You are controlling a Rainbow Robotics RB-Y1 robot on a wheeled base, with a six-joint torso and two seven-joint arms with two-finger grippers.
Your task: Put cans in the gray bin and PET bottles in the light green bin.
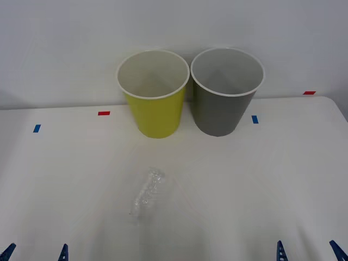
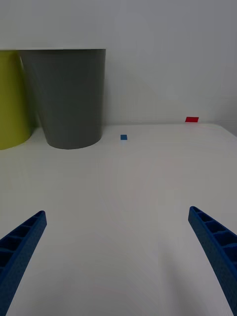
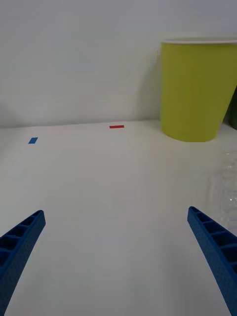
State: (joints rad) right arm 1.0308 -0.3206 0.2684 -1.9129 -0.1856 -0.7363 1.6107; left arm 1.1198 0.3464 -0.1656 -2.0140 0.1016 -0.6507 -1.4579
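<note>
I have my left tool [image 1: 35,253] raised above the near edge of the white worktop [image 1: 283,179], its blue ribbed fingers spread wide and holding nothing. My right tool [image 1: 307,252] sits the same way on the other side, fully open and empty.

Out from the left tool, the small crushed clear plastic bottle [image 1: 147,193] lies on its side on the worktop, between the two tools but nearer the left one, well short of the bins. In the left wrist view its crinkled edge [image 3: 228,185] shows just beyond one finger.

Farther back stand the tapered round yellow-green plastic bin with a white rim [image 1: 154,103] and, touching or nearly touching it on the robot's right, the matching dark-gray bin [image 1: 224,100]. What I can see of both insides looks empty. I see no can on the worktop.

I judge the sorting has not started: the step in hand is the reach for the bottle. That calls for swinging the left tool inward, lowering across the bottle's narrow width, closing gently, then carrying it to the yellow-green bin.
</note>
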